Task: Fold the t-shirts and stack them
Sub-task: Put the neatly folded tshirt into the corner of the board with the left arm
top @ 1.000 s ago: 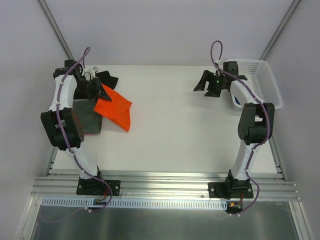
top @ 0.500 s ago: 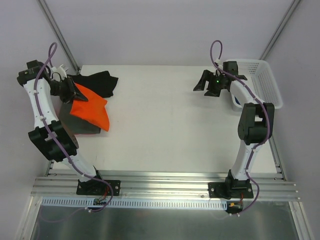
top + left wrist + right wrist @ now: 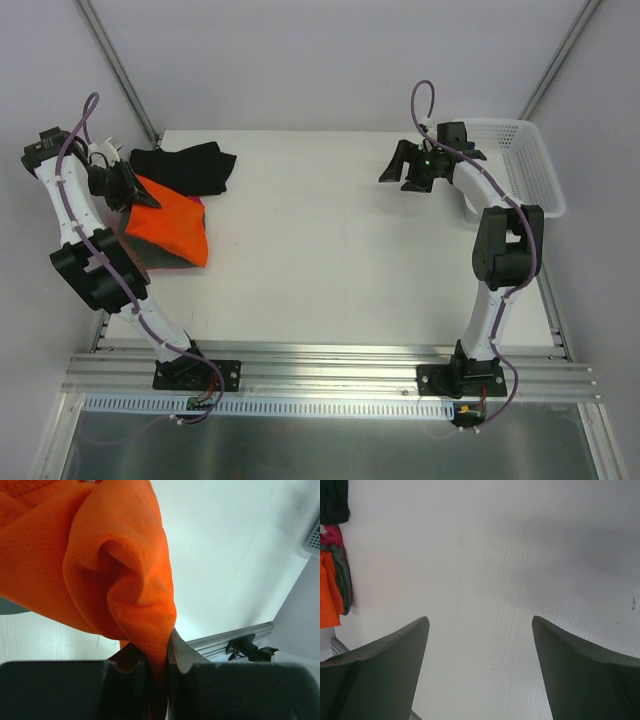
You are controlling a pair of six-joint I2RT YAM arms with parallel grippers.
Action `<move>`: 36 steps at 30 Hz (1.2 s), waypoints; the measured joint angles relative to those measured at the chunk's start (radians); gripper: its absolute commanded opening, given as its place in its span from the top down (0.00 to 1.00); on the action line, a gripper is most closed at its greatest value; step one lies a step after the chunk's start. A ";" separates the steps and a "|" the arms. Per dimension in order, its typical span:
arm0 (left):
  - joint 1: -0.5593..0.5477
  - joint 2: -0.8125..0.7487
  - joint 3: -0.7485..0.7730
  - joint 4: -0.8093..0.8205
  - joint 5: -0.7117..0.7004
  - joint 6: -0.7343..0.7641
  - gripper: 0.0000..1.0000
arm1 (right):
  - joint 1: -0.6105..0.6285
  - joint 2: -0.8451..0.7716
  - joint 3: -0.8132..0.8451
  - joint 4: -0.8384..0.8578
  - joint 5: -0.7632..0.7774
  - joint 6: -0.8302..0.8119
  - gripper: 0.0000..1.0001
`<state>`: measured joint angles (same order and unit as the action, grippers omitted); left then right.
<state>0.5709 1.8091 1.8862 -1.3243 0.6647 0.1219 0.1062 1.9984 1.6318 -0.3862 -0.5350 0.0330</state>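
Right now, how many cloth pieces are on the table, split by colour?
Orange t-shirt: 1
Black t-shirt: 1
Dark grey cloth: 1, mostly under the orange one
Pink cloth: 1, only a sliver shows
Total: 4

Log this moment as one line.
left claw: shut on orange shirt | right claw: open, empty | orange shirt over grey shirt | black shirt behind

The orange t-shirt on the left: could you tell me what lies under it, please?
Under the orange t-shirt, a dark grey t-shirt shows past the near edge and a sliver of pink cloth at the far corner. The rest underneath is covered.
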 measured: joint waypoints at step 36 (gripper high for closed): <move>0.027 0.225 0.091 0.078 -0.536 -0.019 1.00 | 0.020 -0.008 -0.082 0.024 0.001 -0.001 0.12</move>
<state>0.5976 2.0346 1.9770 -1.2465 0.1284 0.1024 0.1261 1.9900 1.5501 -0.3618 -0.5343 0.0322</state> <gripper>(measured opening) 0.095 0.882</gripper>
